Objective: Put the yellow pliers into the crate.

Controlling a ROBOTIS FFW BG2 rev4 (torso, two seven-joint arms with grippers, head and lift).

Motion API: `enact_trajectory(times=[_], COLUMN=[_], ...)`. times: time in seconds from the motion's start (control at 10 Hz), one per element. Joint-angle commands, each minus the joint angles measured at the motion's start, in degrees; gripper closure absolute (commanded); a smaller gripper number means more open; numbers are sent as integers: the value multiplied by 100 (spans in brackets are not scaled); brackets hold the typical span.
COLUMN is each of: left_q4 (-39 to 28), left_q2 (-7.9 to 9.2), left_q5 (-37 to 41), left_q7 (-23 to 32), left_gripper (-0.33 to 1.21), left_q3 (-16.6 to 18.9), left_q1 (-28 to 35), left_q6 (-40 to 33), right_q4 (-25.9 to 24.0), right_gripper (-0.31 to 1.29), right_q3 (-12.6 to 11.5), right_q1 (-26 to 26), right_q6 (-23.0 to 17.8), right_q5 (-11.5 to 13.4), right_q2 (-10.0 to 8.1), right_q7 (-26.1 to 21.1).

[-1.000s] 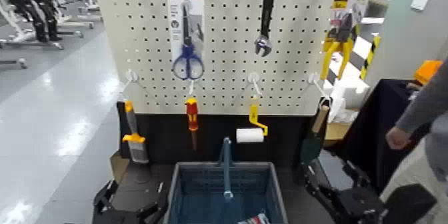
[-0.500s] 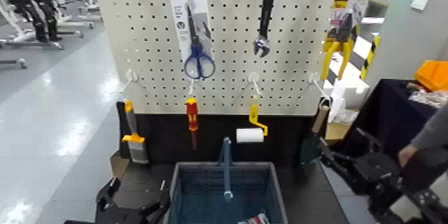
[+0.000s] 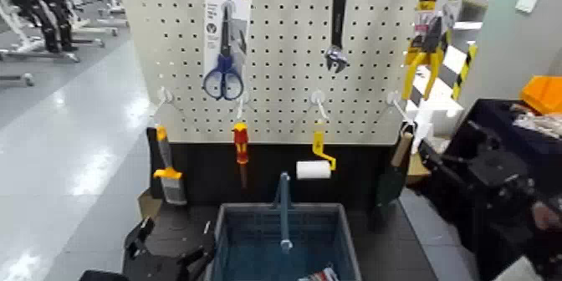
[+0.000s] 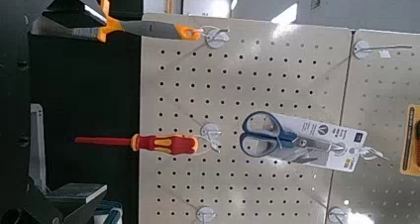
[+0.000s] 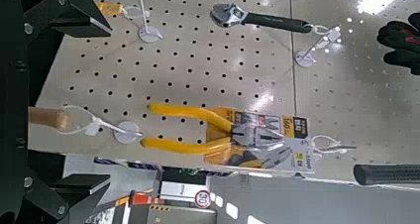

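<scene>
A pale pegboard (image 3: 276, 117) fills the upper middle of the head view. Below it, at bottom centre, stands the blue-grey crate (image 3: 219, 247), its long blue handle bar (image 3: 285, 209) upright; a small printed pack (image 3: 319, 275) lies inside.

The right gripper (image 3: 449, 136) is at the right of the frame, below the pliers and well apart from the crate — jaws spread wide, nothing between them. The left gripper (image 3: 178, 227) is at lower left, just beside the crate, its jaws also wide apart and empty.

The yellow pliers (image 3: 434, 71) hang on their card at the board's upper right, handles down, not in the crate. At the upper left hang blue-handled scissors (image 3: 224, 79), tilted on a white card; right of centre, an adjustable wrench (image 3: 338, 17), head down.

The lower row runs left to right: a yellow-and-grey brush (image 3: 169, 171), a wooden-handled tool (image 3: 391, 180) at the far end — and between them a white paint roller (image 3: 314, 170) and a red screwdriver (image 3: 241, 144).
</scene>
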Motion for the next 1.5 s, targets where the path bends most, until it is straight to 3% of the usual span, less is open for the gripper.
enact_trajectory(times=[0.1,0.6,0.9,1.5], left_q4=[8,34,43,61], left_q2=[0,-26,-62,-97], left_q5=[28,45,45,45], left_q7=[-25,-104,-184,-219], left_gripper=[13,13,13,13], left_q3=[-12,-20,-3,-56], left_q1=[-48,-136,-145,-206], left_q6=[7,-1,7,7], right_q4=[175,650,1054,1731], right_gripper=[24,25,25,26], right_q3=[-147,-191,-103,90], right_q1=[-503,-1390,-1944,-2805], right_q6=[154,418,514,646], right_q5=[-21,-206,-329,-522], right_q2=[-154,-541,-752,-1182], right_q7=[351,1011,1476,1951])
